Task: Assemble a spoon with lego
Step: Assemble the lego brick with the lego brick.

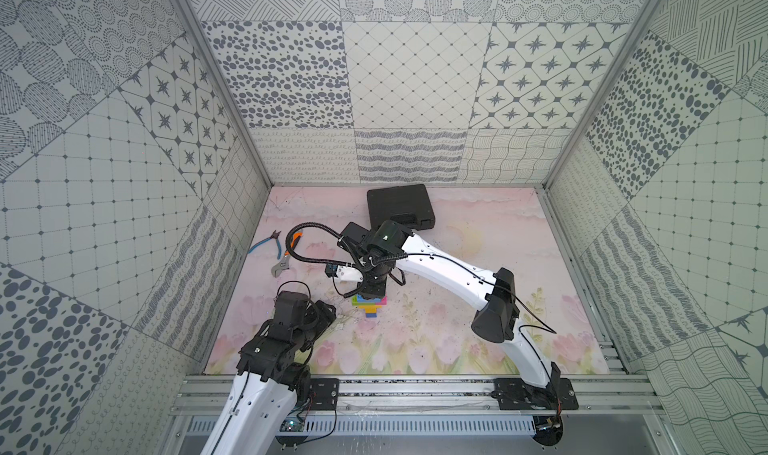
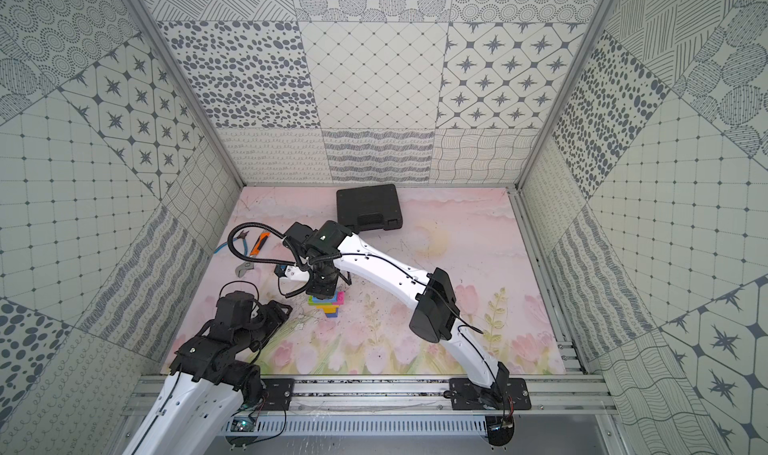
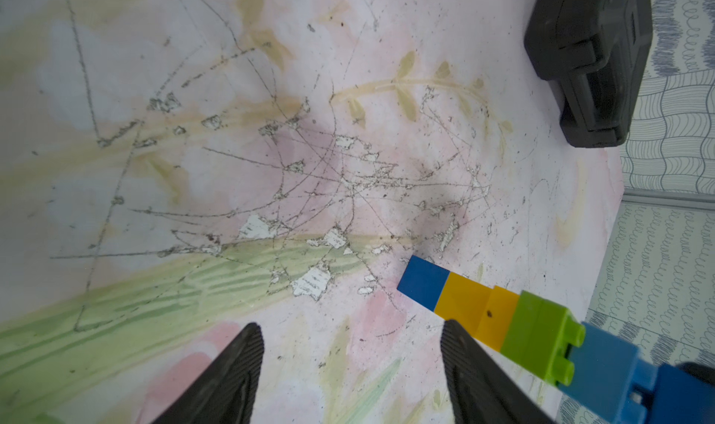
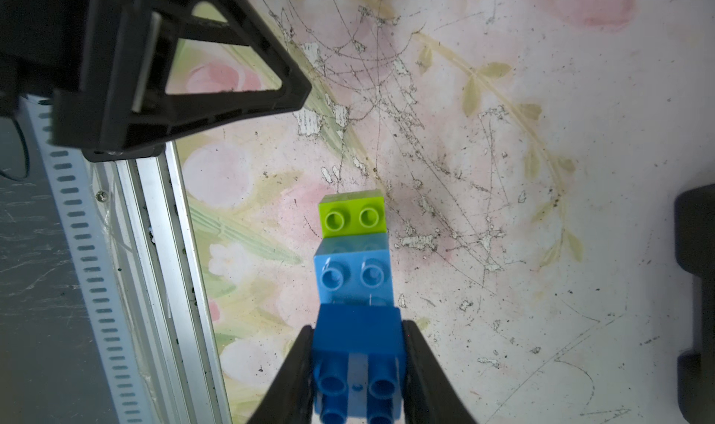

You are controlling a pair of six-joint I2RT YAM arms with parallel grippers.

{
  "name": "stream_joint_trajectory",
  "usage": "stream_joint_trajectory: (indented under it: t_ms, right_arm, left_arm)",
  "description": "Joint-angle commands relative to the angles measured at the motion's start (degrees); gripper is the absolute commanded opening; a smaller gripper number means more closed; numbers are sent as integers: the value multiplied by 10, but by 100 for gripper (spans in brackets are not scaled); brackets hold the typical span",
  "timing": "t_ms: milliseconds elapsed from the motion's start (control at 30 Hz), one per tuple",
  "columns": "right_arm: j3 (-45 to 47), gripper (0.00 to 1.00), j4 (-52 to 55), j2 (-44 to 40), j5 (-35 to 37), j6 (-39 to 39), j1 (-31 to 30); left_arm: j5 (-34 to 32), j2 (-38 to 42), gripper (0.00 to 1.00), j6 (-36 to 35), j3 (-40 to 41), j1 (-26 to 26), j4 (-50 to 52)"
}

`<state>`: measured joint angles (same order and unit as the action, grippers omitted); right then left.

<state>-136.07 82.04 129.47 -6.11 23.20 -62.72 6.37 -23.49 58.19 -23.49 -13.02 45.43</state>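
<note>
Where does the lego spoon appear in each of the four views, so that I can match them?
Top view: the spoon is just below centre.
Top view: spoon, below and left of centre.
Left wrist: spoon, beside one finger of the open left gripper.
Right wrist: spoon, clamped in the right gripper.
Shared landmark: the black case.

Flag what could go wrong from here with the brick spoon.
1. The right pincer clamps only the dark blue end brick of the spoon; the rest relies on stud joints and could pull apart.
2. The open left pincer sits close beside the yellow and blue stem; a careless move might knock it.
</note>
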Motion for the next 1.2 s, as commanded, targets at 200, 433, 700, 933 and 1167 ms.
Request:
stream_joint_trajectory:
  t_ms: [200,433,700,933,1167]
  right_arm:
    - [8,0,2,19,5,10,-8]
    - [21,0,4,27,27,14,-12]
    - [20,0,7,34,39,25,-14]
    - [22,0,14,38,48,38,-16]
    - [20,2,19,37,51,68,-16]
  left_arm:
    - [-23,27,73,34,4,2,37]
    - [-23,36,73,37,1,2,39]
    - [-22,38,73,34,-1,2,39]
    - [-19,38,73,31,-4,2,35]
    - [-16,37,73,26,-6,2,30]
